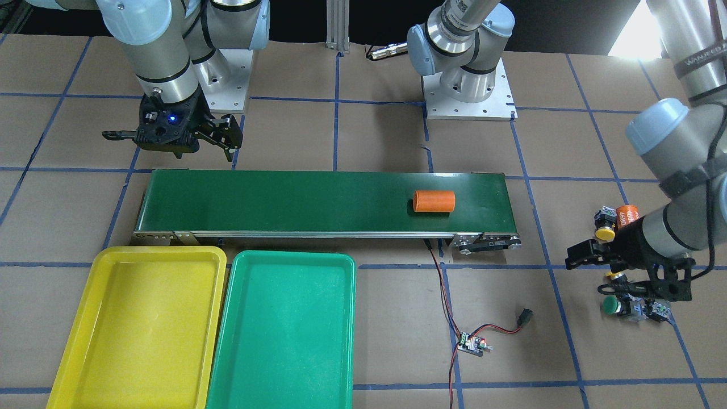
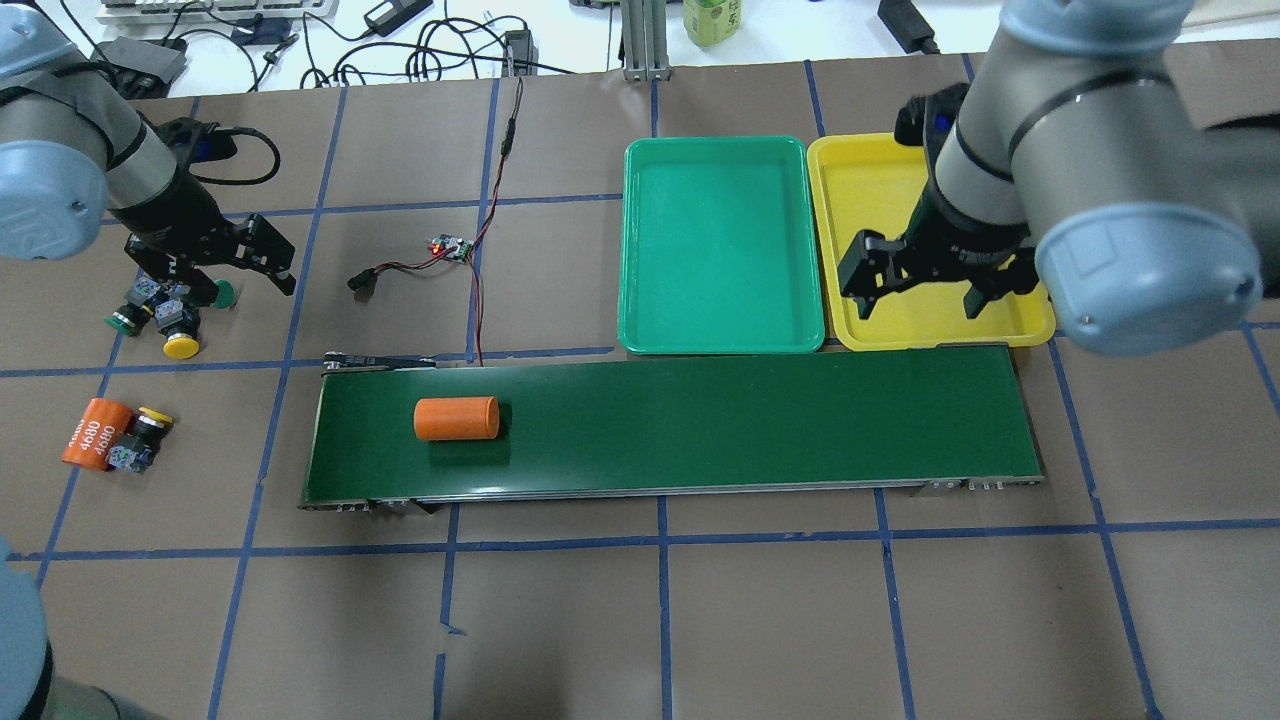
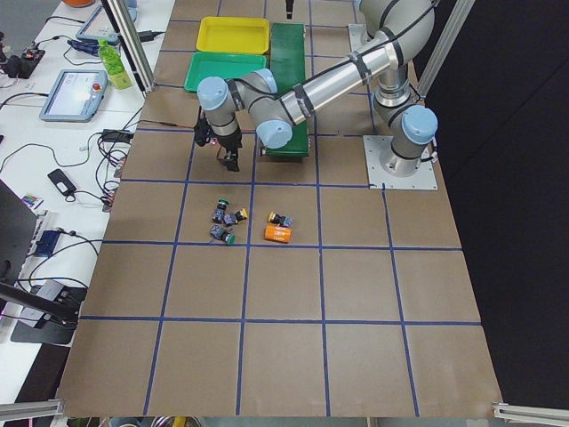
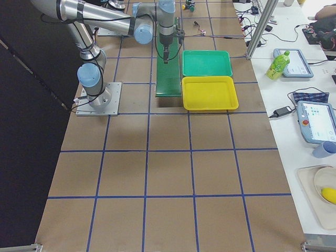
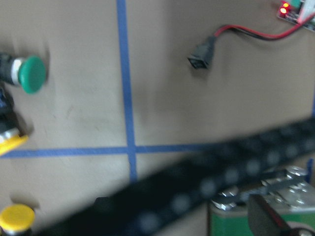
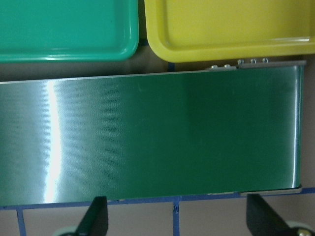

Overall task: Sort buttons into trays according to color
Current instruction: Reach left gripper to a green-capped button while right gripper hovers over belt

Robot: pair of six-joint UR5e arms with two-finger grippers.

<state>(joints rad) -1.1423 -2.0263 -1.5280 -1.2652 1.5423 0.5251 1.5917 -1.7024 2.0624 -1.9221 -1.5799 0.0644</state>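
Four buttons lie on the table at my left. Two green-capped buttons (image 2: 224, 293) (image 2: 122, 320) and a yellow-capped one (image 2: 181, 347) form a cluster. The other yellow button (image 2: 153, 415) touches an orange cylinder (image 2: 97, 447). My left gripper (image 2: 210, 270) hangs open and empty above bare table beside the cluster; it also shows in the front view (image 1: 622, 270). My right gripper (image 2: 920, 295) is open and empty over the belt's end beside the yellow tray (image 2: 870, 190). The green tray (image 2: 715, 240) stands next to it. Both trays hold nothing.
A long dark-green conveyor belt (image 2: 750, 420) crosses the middle, with an orange cylinder (image 2: 456, 418) lying on its left part. A small circuit board (image 2: 452, 247) with red and black wires and a loose plug (image 2: 362, 282) lie between the buttons and the trays.
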